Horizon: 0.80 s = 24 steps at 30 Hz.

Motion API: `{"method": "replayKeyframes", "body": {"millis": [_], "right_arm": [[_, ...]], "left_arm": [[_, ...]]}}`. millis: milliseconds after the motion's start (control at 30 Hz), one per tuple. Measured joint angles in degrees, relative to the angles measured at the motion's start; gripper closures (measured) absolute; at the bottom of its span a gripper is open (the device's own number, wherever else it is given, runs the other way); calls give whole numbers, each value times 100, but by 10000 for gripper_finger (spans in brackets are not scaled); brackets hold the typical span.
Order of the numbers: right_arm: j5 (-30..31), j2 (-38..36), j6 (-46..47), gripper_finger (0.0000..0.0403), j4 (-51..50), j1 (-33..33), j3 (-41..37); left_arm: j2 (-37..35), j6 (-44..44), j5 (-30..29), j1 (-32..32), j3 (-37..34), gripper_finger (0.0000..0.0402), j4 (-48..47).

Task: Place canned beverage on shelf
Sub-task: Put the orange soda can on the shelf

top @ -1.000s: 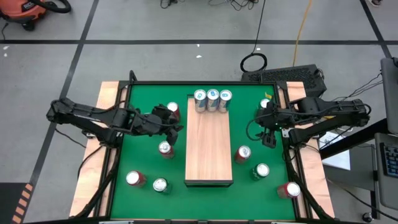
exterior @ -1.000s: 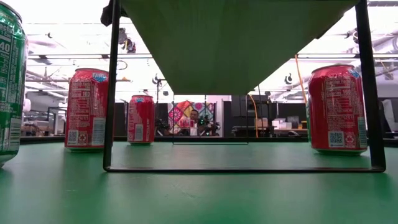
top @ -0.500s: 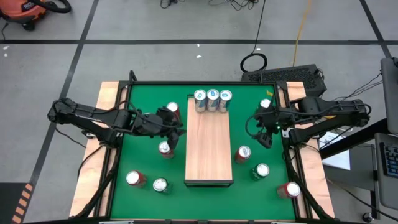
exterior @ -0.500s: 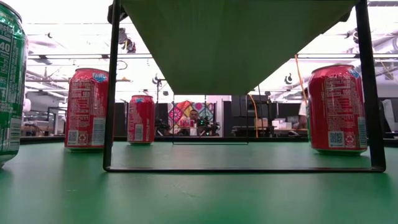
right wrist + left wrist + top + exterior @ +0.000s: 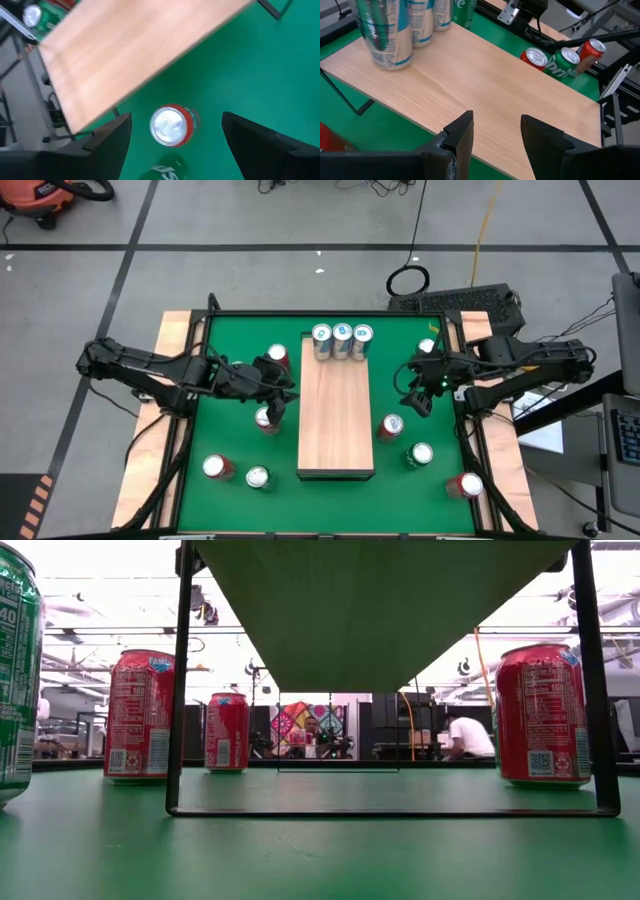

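The shelf (image 5: 336, 415) is a pale wooden board on thin black legs (image 5: 180, 690), standing mid-table. Three silver cans (image 5: 342, 337) stand at its far end. My left gripper (image 5: 277, 392) hovers open and empty at the shelf's left edge (image 5: 470, 75), above a red can (image 5: 265, 418). My right gripper (image 5: 418, 402) hovers open to the right of the shelf. In the right wrist view a red can (image 5: 172, 125) stands on the table below, between the spread fingers and apart from them.
More cans stand on the green table: red (image 5: 277, 355) at far left, red (image 5: 213, 468) and green (image 5: 257, 477) at near left, green (image 5: 421, 453) and red (image 5: 468, 484) at near right. A person (image 5: 468, 735) shows in the room beyond the table.
My right gripper has rolled about its own line and edged slightly toward the shelf, staying open above the red can. My left gripper has turned a little in place.
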Motion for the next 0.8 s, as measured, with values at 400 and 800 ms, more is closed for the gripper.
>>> {"method": "replayKeyframes", "body": {"millis": [400, 800], "right_arm": [[24, 209, -771, 101, 305, 207, 4], [265, 578, -513, 101, -170, 195, 4]], "left_arm": [[0, 16, 245, 0, 0, 238, -98], [-48, -183, 410, -74, 8, 238, -362]]}}
